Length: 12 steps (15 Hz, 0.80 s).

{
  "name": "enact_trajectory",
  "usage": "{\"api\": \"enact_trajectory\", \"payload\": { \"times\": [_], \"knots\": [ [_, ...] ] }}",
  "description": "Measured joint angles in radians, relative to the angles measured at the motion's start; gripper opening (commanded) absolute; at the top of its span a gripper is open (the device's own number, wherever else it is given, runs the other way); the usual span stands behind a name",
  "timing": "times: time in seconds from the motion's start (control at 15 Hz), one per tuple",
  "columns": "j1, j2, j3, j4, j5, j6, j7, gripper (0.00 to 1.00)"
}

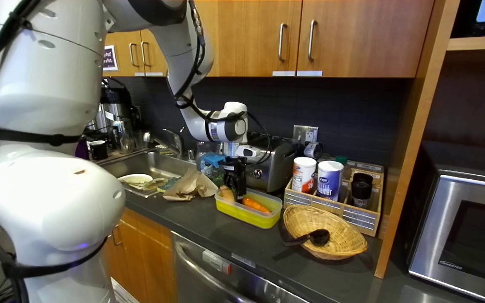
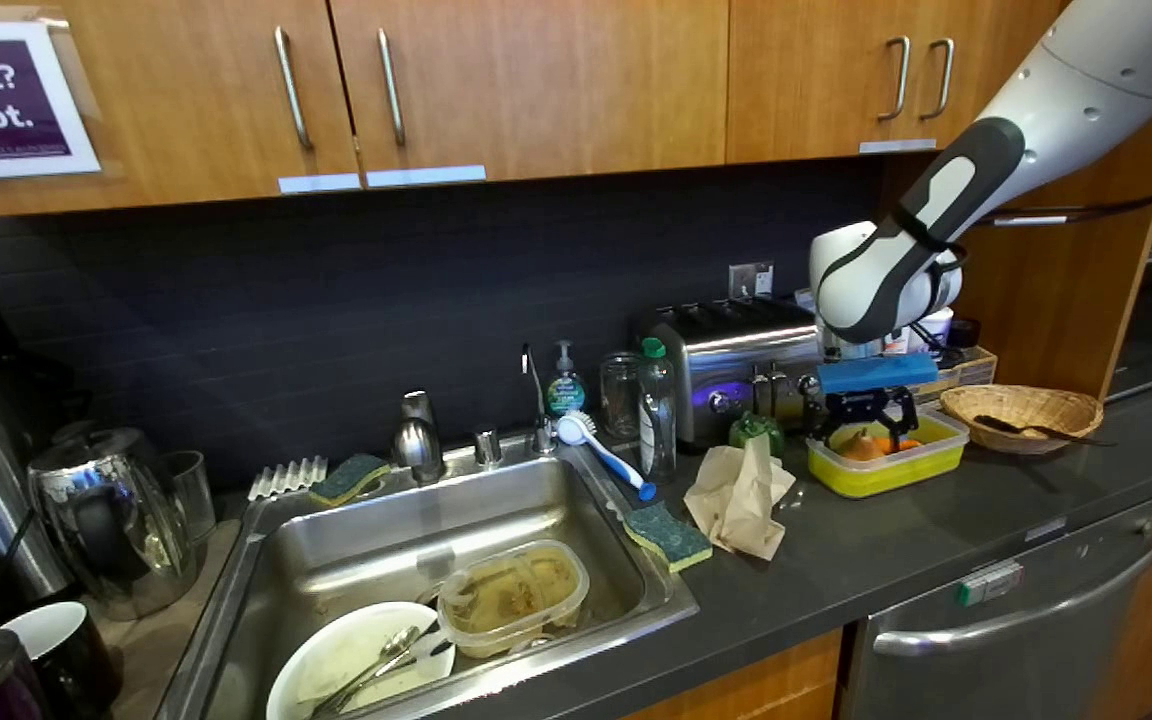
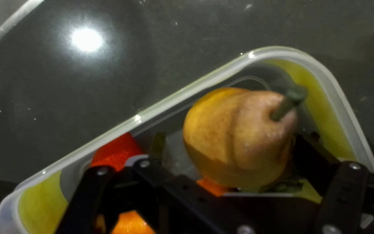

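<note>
1. The tool points down into the yellow container, its fingers spread wide, and it has hold of nothing.
2. The pear lies in the container, near one end, and in the wrist view it sits between the spread fingers with its stalk toward the short end wall.
3. A gap shows between the pear and the finger at the left of the wrist view; whether the dark finger at the right touches it, I cannot tell.
4. An orange item shares the container with the pear; red and orange patches show past the tool's linkage in the wrist view, which hides much of what lies there.
5. In both exterior views the container stands upright on the dark worktop, between crumpled brown paper and a wicker basket.
6. A dark spoon rests over the basket's rim, its handle sticking out.
7. A steel toaster stands behind the container, with a green vegetable just in front of it.
8. Behind the basket, a divided wooden box holds a white-and-orange canister and a blue-and-white canister.
</note>
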Motion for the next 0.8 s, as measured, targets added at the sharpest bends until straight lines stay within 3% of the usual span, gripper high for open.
{"api": "enact_trajectory", "payload": {
  "times": [0.33, 0.47, 0.73, 0.8],
  "knots": [
    [0.0, -0.005, 0.0, -0.008, 0.02, 0.0, 0.004, 1.0],
    [0.0, -0.007, 0.0, -0.012, 0.027, -0.001, 0.007, 0.74],
    [0.0, -0.02, 0.002, -0.024, 0.041, -0.003, 0.014, 0.49],
    [0.0, -0.023, 0.002, -0.026, 0.042, -0.005, 0.018, 0.49]
  ]
}}
